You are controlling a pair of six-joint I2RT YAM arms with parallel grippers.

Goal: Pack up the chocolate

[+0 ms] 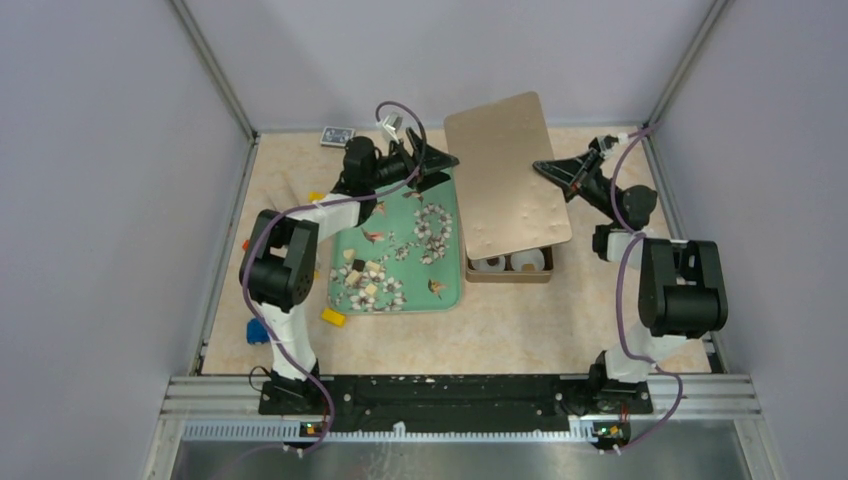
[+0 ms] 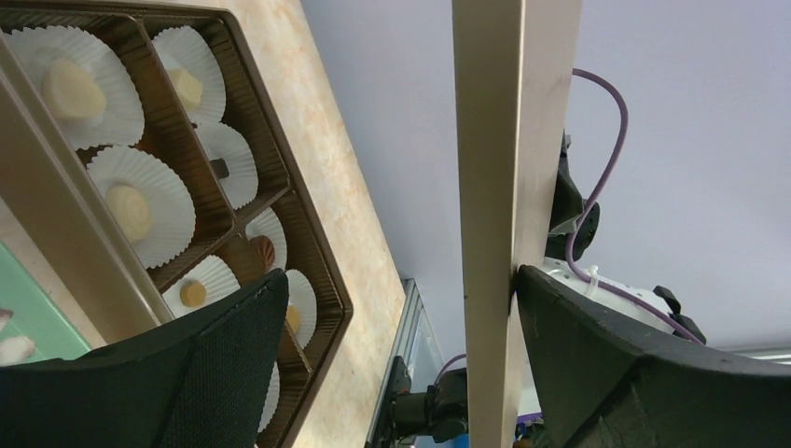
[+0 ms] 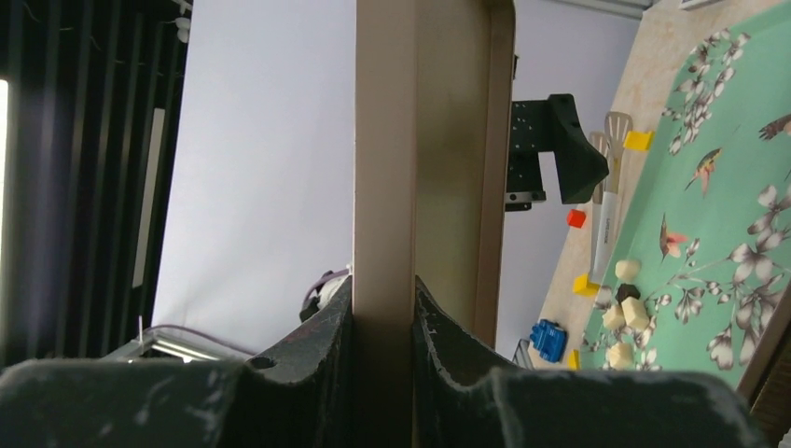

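Several loose chocolates [image 1: 362,277], tan and dark, lie on the green flower-print tray [image 1: 448,262]; they also show in the right wrist view [image 3: 627,313]. The brown box [image 1: 508,272] stands right of the tray, and its white paper cups hold cream and tan chocolates [image 2: 131,210]. The box's tan lid [image 1: 505,175] is raised and tilted above it. My right gripper [image 1: 548,170] is shut on the lid's right edge [image 3: 384,187]. My left gripper [image 1: 440,168] is open with its jaws astride the lid's left edge [image 2: 490,187]. One finger [image 2: 597,345] touches the lid; the other stands well off.
Yellow blocks [image 1: 333,317] and a blue block [image 1: 257,333] lie left of and in front of the tray. A small orange piece [image 1: 245,243] sits at the left wall. A small card [image 1: 337,135] lies at the back. A white spatula [image 3: 606,224] lies beside the tray.
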